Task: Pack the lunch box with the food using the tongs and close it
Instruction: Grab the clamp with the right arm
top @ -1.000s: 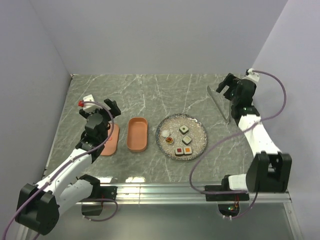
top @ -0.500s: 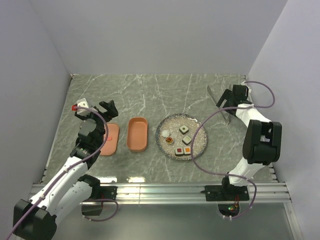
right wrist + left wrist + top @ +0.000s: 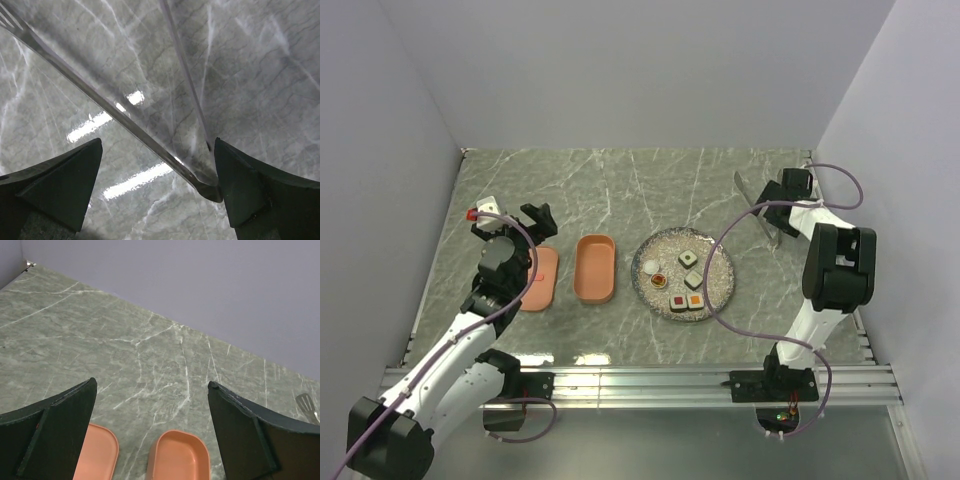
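Note:
The tongs [image 3: 746,194] lie flat at the back right of the table. My right gripper [image 3: 778,215] hangs low over their joined end, open. In the right wrist view the two slim arms of the tongs [image 3: 125,115] run between my fingers, and the joined end rests next to the right finger [image 3: 250,190]; my right gripper [image 3: 159,142] has not closed on them. The lunch box [image 3: 595,268] stands empty left of centre, its lid [image 3: 542,280] flat beside it. The food [image 3: 685,282] sits on a speckled plate [image 3: 712,250]. My left gripper [image 3: 515,228] hovers open over the lid.
In the left wrist view my left gripper [image 3: 151,385] frames the lunch box [image 3: 180,460] and lid [image 3: 97,452], with a tongs tip [image 3: 306,402] far right. Purple walls close the table at the back and both sides. A cable [image 3: 725,250] loops over the plate's right side.
My right arm has folded back and brought its gripper down over the tongs' joined end. My left arm drew back a little toward the lid, then held still.

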Motion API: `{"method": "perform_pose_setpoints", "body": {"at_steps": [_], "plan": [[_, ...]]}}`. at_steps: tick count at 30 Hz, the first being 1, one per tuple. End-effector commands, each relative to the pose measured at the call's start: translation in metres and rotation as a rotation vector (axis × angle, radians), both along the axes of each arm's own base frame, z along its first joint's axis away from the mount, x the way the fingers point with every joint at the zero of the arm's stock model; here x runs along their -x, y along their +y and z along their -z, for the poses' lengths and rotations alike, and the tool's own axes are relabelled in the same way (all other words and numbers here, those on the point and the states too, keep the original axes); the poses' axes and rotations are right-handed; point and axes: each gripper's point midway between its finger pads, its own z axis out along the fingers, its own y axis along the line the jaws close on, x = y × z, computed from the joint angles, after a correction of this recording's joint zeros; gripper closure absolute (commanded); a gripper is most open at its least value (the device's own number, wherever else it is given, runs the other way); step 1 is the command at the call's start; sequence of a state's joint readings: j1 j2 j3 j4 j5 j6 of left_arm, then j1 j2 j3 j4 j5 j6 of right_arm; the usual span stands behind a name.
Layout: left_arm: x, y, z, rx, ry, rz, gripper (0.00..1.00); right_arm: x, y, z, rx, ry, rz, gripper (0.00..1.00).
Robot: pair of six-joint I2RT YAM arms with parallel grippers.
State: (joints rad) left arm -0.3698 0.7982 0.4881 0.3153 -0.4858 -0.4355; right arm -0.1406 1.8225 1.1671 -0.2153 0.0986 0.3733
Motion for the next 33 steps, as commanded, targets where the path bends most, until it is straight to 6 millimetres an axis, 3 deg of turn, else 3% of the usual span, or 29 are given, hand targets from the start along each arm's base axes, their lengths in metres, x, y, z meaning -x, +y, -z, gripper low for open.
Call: {"method": "perform_pose_setpoints", "body": {"at_steps": [1, 8, 13, 18, 20, 32, 33], "plan": [[0.002, -0.001, -0.017, 0.029, -0.058, 0.012, 0.01, -0.013, 0.002, -0.010, -0.022, -0.025, -0.023, 0.00], [0.001, -0.003, -0.016, 0.026, -0.053, 0.019, 0.01, -0.019, 0.039, -0.008, -0.170, -0.061, -0.178, 0.00], [0.001, -0.001, -0.015, 0.027, -0.054, 0.015, 0.01, -0.021, 0.054, -0.005, -0.203, -0.053, -0.234, 0.00], [0.002, -0.002, -0.016, 0.030, -0.061, 0.020, 0.01, -0.024, 0.046, -0.005, -0.065, -0.004, -0.172, 0.00], [0.003, -0.002, -0.017, 0.030, -0.062, 0.020, 0.01, -0.028, 0.056, -0.008, -0.048, -0.011, -0.194, 0.00], [0.006, 0.001, -0.019, 0.034, -0.076, 0.017, 0.01, -0.031, 0.021, -0.009, 0.191, 0.091, -0.046, 0.00], [0.007, 0.001, -0.019, 0.035, -0.079, 0.013, 0.01, -0.029, 0.031, -0.008, 0.201, 0.101, -0.061, 0.00]]}}
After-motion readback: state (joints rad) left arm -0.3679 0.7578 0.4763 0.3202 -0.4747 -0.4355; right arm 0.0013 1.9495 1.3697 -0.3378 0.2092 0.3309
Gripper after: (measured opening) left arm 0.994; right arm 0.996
